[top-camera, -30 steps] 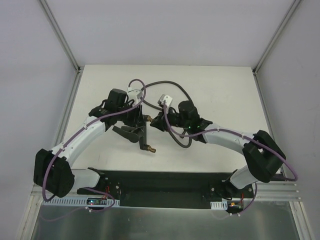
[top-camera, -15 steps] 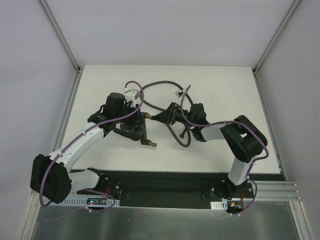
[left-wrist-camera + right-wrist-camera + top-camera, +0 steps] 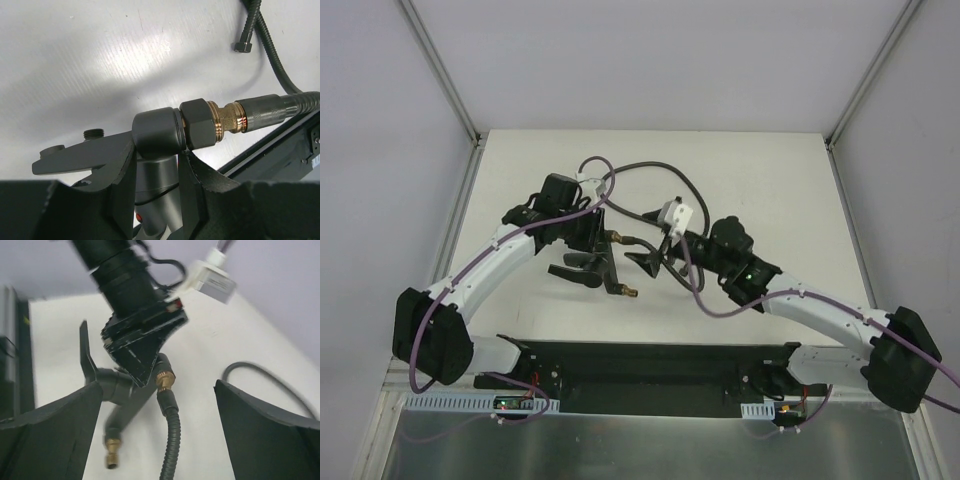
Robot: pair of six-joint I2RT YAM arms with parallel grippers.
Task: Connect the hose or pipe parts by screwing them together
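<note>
My left gripper (image 3: pixel 157 150) is shut on the body of the black T-shaped fitting (image 3: pixel 156 131) and holds it above the table. The dark-grey hose (image 3: pixel 267 105) meets the fitting at a brass joint (image 3: pixel 227 117). The hose's other end (image 3: pixel 243 47) lies loose on the table. My right gripper (image 3: pixel 158 386) is wide open, and the hose (image 3: pixel 172 440) passes between its fingers untouched. The fitting's lower brass tip (image 3: pixel 112 452) hangs free. In the top view the left gripper (image 3: pixel 592 255) and right gripper (image 3: pixel 648 255) face each other, and the hose (image 3: pixel 655 166) loops behind them.
The white table (image 3: pixel 770 180) is bounded by metal frame posts and grey walls at the back and sides. A black base rail (image 3: pixel 650 365) runs along the near edge. Purple cables follow both arms.
My right gripper has opened wide, let go of the hose end and drawn back a little to the right; its arm has swung. My left gripper still holds the fitting in nearly the same place.
</note>
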